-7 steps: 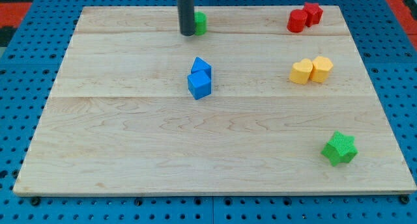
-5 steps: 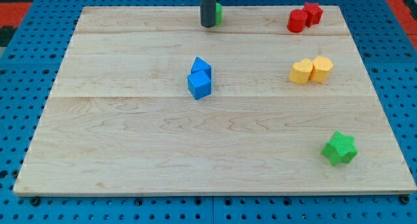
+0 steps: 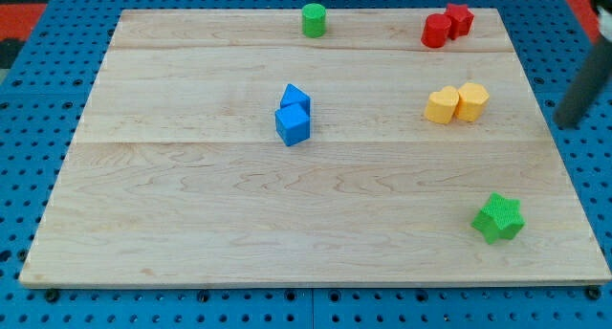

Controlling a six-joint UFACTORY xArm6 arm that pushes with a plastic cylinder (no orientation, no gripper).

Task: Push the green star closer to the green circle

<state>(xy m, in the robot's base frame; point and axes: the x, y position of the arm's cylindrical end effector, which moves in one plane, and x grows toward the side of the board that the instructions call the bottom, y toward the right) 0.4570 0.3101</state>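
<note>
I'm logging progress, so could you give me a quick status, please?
My tip off board, view's right. Green star untouched, far from green circle. Yellow blocks near path.

The tabletop [image 3: 191, 205] looks like pale, smooth wood with a faint grain and a matt finish. The green star [image 3: 498, 218] and green circle [image 3: 314, 20] look like matt plastic, as do the blue blocks [image 3: 294, 114].
</note>
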